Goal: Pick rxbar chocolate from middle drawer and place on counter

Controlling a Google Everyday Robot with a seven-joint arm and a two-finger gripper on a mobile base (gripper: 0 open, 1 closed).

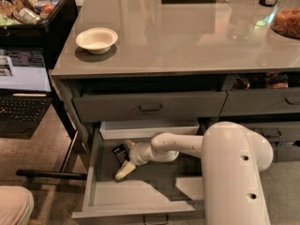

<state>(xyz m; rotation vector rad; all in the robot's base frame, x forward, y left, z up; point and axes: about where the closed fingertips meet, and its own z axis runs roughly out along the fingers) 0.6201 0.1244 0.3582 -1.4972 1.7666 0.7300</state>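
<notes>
The middle drawer (140, 193) is pulled open low in the camera view, grey inside. The rxbar chocolate (120, 153), a small black bar, lies on the drawer floor at the back left. My gripper (125, 158) reaches down into the drawer from the right. It is open, with one pale finger (124, 170) in front of the bar and the other (129, 144) behind it. The bar sits at the fingertips, still flat on the floor. The counter (187, 36) spans the top, glossy grey.
A white bowl (96, 40) stands on the counter's left side and a jar of snacks (287, 20) at its right edge. A pale panel stands across the back of the open drawer. A laptop (21, 90) and a black bin (28, 6) stand to the left.
</notes>
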